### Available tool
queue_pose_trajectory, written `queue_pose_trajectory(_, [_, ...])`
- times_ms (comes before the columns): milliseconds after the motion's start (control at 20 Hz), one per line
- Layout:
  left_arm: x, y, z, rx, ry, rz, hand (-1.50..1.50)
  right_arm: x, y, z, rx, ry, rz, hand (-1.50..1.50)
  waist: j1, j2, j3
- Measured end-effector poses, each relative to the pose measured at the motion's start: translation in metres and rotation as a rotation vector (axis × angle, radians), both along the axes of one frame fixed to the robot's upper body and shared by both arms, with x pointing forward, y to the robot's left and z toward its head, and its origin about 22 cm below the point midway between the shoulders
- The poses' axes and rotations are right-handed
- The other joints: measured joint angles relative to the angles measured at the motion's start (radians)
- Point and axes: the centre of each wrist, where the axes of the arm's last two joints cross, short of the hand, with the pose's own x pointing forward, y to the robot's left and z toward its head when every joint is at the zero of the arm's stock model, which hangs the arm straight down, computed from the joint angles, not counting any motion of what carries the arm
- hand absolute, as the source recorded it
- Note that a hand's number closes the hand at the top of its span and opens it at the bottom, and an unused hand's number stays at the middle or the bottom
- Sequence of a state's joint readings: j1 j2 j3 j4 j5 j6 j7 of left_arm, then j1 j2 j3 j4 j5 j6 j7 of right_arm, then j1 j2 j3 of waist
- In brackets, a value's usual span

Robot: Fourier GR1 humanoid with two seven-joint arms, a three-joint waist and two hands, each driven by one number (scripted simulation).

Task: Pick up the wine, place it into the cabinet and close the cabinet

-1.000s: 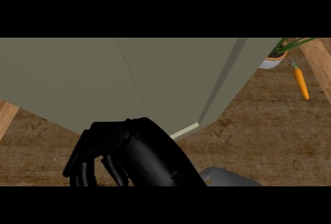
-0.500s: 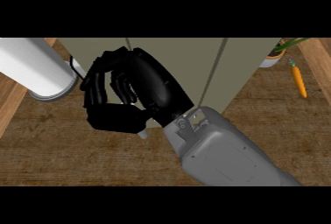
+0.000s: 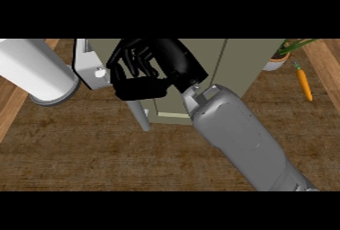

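My right hand point(image 3: 156, 63) is up against the olive cabinet point(image 3: 232, 67), at the end of the grey forearm point(image 3: 242, 139) that rises from the lower right. Its fingers point(image 3: 129, 60) and thumb point(image 3: 140, 87) are curled. A thin grey bar runs up to them. A light grey panel point(image 3: 90, 67) with a small knob sits just left of the fingers. The wine is not visible in this view. My left hand does not show.
A thick white cylinder point(image 3: 33, 72) with a grey end fills the upper left; I cannot tell what it is. At the far right are a potted plant point(image 3: 279, 58) and a carrot point(image 3: 304, 84). The wooden counter point(image 3: 100, 157) spreads below the cabinet.
My right hand rose from the lower edge to the cabinet front. The wide olive door face that filled the left has swung shut, and the white cylinder has come into view.
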State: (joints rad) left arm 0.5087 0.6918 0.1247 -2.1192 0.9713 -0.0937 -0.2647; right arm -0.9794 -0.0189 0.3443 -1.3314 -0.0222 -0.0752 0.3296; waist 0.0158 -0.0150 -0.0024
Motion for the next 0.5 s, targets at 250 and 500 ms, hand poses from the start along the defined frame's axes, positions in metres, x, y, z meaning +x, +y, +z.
queue_pose_trajectory(250, [0.01,-0.016,-0.007,-0.008,0.005,-0.005,-1.5,0.011,-0.004,-0.003,-0.008,-0.025,0.05,1.5,0.005,-0.006,-0.007])
queue_pose_trajectory(500, [0.018,-0.028,-0.014,-0.019,0.006,0.005,-1.5,0.019,-0.009,-0.004,-0.02,-0.053,0.086,1.5,0.01,-0.008,-0.016])
